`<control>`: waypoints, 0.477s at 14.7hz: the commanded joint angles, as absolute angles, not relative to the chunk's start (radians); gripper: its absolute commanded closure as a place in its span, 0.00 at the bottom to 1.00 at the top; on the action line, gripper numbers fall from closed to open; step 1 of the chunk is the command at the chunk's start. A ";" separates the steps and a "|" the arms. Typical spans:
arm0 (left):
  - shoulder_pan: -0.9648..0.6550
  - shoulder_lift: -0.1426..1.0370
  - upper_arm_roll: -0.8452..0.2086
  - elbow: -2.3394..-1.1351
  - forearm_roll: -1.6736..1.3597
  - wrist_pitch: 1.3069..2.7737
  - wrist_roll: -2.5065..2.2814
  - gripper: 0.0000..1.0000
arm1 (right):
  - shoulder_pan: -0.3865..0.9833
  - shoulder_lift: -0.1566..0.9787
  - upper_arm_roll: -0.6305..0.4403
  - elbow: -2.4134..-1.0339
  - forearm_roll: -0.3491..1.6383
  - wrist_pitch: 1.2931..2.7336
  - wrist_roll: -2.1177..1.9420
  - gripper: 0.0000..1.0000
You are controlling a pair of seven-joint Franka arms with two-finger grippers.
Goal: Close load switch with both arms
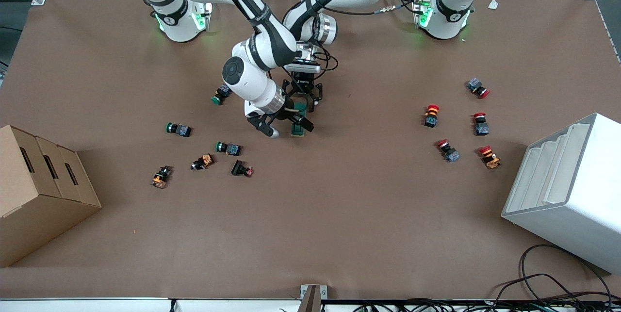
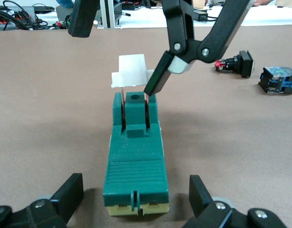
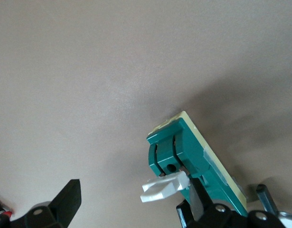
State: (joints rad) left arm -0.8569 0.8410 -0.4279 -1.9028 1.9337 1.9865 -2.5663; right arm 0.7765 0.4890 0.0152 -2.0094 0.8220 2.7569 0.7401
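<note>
The load switch [image 1: 299,125], a dark green oblong block on a cream base, lies flat on the brown table near the middle. It also shows in the left wrist view [image 2: 135,166] and the right wrist view [image 3: 205,159]. Its white lever [image 2: 130,71] stands up at the end nearer the front camera, seen too in the right wrist view [image 3: 164,187]. My left gripper [image 1: 302,102] is open and straddles the switch's other end [image 2: 136,199], with a gap on each side. My right gripper [image 1: 284,126] is open [image 3: 131,204]; one finger [image 2: 157,80] rests against the lever.
Green-capped push buttons [image 1: 178,129] and orange-and-black parts [image 1: 203,162] lie toward the right arm's end. Red-capped buttons [image 1: 431,115] lie toward the left arm's end. A cardboard box [image 1: 39,190] and a white stepped bin [image 1: 567,190] stand at the table's two ends.
</note>
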 commanded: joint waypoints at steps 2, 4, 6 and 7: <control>-0.862 0.868 -0.431 -1.933 1.917 2.010 -2.602 0.01 | 0.765 0.500 0.023 -1.967 0.842 2.752 0.733 0.00; -0.862 0.868 -0.431 -1.933 1.917 2.010 -2.602 0.01 | 0.762 0.518 0.023 -1.942 0.842 2.752 0.733 0.00; -0.862 0.870 -0.431 -1.933 1.917 2.010 -2.602 0.01 | 0.756 0.532 0.023 -1.925 0.842 2.752 0.735 0.00; -0.862 0.870 -0.431 -1.933 1.917 2.010 -2.602 0.01 | 0.752 0.534 0.023 -1.924 0.842 2.752 0.733 0.00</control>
